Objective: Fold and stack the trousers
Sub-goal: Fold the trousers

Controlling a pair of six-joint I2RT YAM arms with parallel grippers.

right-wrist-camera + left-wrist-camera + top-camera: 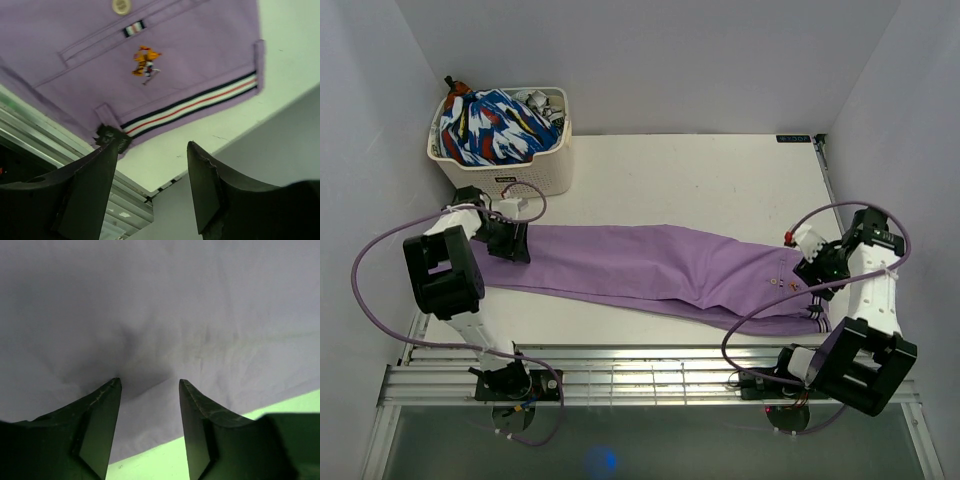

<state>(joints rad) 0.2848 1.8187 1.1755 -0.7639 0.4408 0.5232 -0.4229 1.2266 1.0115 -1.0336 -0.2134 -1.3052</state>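
Left fingers (pixel 97 420): spread apart, released, tips at the leg end of the trousers (pixel 650 265), cloth slightly puckered ahead of them. Right fingers (pixel 205 185): spread apart, gripping nothing, poised at the corner of the striped waistband (pixel 195 105), near the logo (pixel 145 62). Trousers: lilac, laid lengthwise across the white counter (pixel 720 180), waist to the right. Basket (pixel 535 180): far left corner, holding a patterned garment (pixel 495 125).

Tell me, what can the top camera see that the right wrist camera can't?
Only the top view shows the basket holding a patterned garment and the left hand. Only the right wrist view clearly shows the orange logo and the button. Both show the purple trousers on the white table.
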